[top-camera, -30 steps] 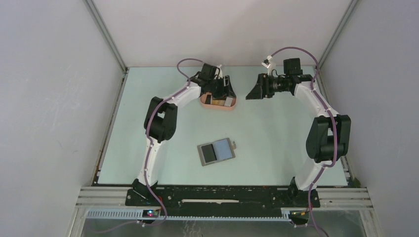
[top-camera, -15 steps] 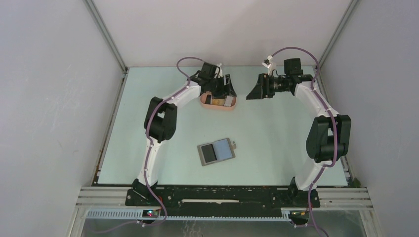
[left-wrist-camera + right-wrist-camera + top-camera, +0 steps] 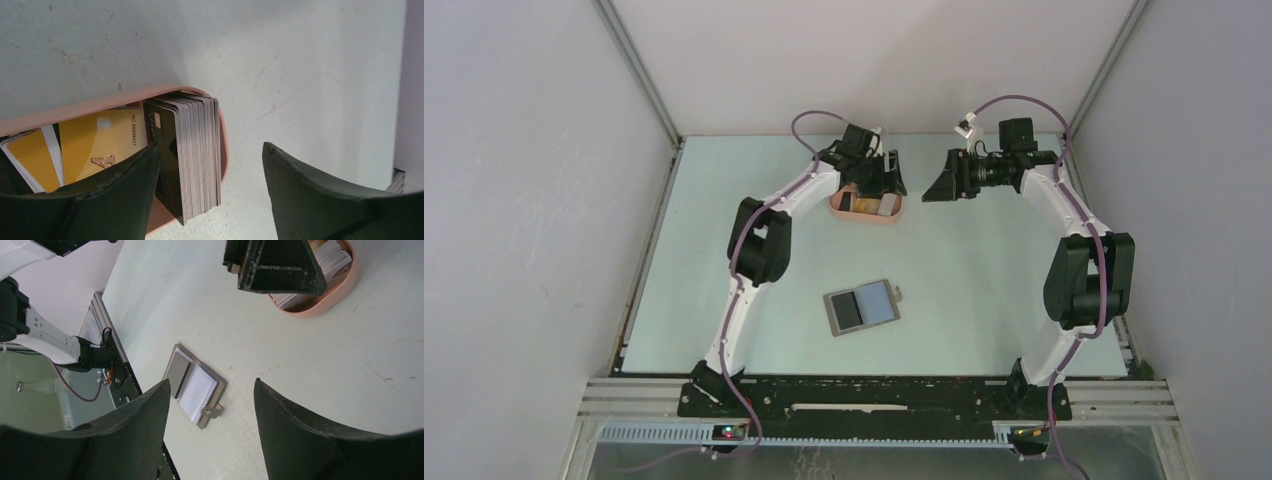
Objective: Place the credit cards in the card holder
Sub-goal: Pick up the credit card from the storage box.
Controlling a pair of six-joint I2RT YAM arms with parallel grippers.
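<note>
The credit cards [image 3: 192, 150] stand as a stack on edge at the right end of a salmon-pink oval tray [image 3: 865, 209], with orange-yellow cards [image 3: 95, 142] lying flat beside them. My left gripper [image 3: 881, 185] is open over the tray; in the left wrist view [image 3: 210, 197] its left finger is inside the tray and its right finger outside, with the stack between them untouched. The grey card holder [image 3: 861, 306] lies open at mid-table, a black card and a pale card in it; it also shows in the right wrist view [image 3: 196, 385]. My right gripper [image 3: 936, 186] is open and empty, hovering right of the tray.
Grey walls enclose the pale green table [image 3: 984, 270] on three sides. The black base rail [image 3: 874, 395] runs along the near edge. The left gripper's body [image 3: 272, 265] shows in the upper middle of the right wrist view.
My left arm has shifted a little to the right, bringing its gripper over the right part of the tray. The right arm and the card holder have not moved.
</note>
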